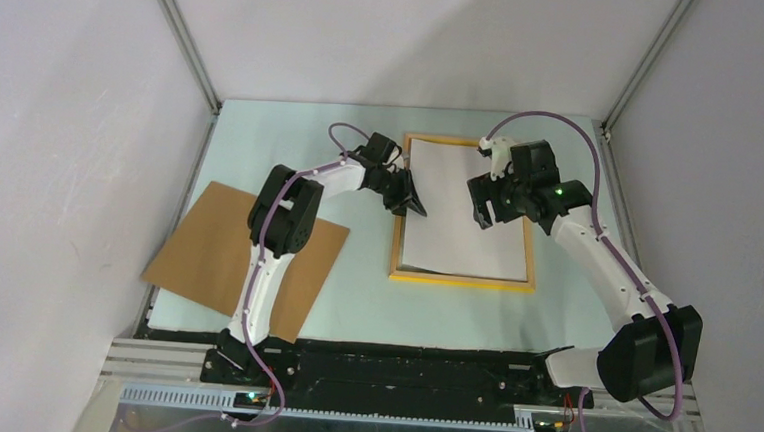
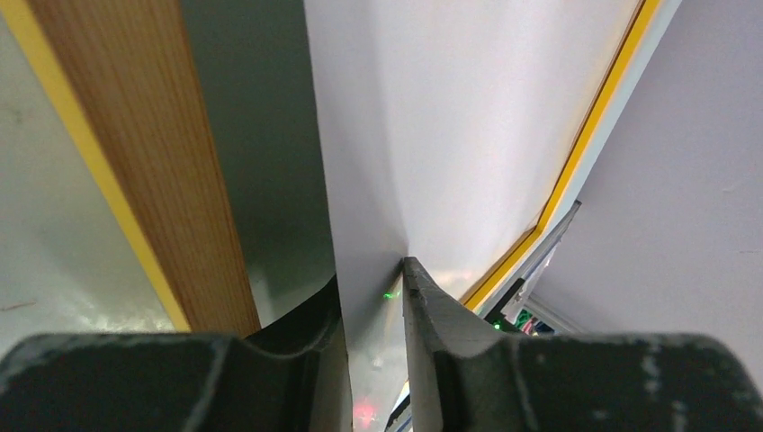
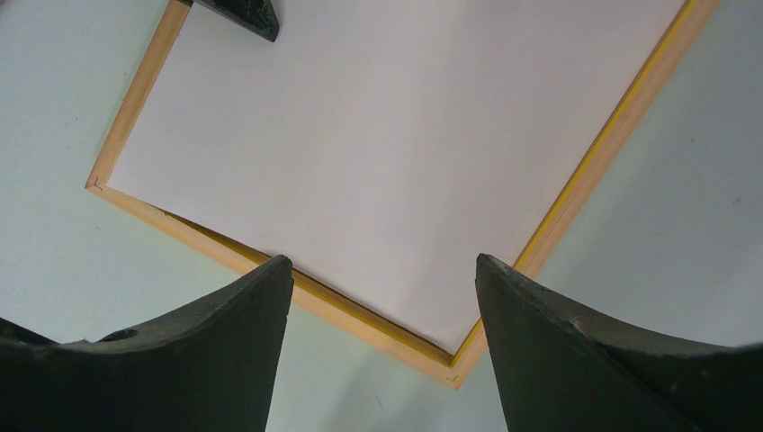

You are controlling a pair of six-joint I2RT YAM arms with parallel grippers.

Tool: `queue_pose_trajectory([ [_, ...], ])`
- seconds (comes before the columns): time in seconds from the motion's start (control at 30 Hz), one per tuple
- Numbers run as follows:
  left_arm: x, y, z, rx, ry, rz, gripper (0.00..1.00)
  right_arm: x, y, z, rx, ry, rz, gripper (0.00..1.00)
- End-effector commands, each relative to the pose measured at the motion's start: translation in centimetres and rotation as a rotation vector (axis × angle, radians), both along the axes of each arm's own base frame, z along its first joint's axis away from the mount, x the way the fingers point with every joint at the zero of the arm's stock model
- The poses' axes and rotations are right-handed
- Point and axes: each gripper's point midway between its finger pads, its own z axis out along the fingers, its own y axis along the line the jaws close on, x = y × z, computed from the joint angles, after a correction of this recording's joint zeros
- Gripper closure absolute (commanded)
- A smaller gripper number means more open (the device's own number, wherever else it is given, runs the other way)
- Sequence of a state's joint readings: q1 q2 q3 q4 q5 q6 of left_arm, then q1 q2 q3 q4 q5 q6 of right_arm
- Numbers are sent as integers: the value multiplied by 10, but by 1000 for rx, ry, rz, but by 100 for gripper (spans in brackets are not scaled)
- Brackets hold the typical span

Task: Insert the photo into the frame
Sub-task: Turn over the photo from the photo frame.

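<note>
No words, numbers, labels or signs can be read in any view. Only a plain white side of the photo (image 1: 464, 206) is shown.

— What closes the space in?
— Plain white wall panels (image 1: 51, 156) on three sides, meeting at the back corners behind slanting silver aluminium posts (image 1: 181, 38).
— And underneath?
— A pale mint-green matte counter (image 1: 352, 309), evenly lit, with only soft shadows. A black base strip (image 1: 399, 367) runs along its near edge, then a slotted silver metal rail (image 1: 386, 412).
</note>
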State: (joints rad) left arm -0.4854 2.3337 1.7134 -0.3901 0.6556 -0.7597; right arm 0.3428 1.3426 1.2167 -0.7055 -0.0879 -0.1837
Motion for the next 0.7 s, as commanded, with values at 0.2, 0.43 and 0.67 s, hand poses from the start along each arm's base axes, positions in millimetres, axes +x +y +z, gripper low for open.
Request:
queue_pose_trajectory([
  [0.2, 4, 6, 30, 21, -104, 18, 65, 2, 2, 14, 35, -46, -7, 21],
  [0.43, 3, 11, 36, 36, -127, 28, 56, 2, 1, 14, 34, -47, -7, 21],
  [0.67, 6, 18, 45, 41, -154, 39, 55, 3, 2, 13, 35, -45, -8, 21],
])
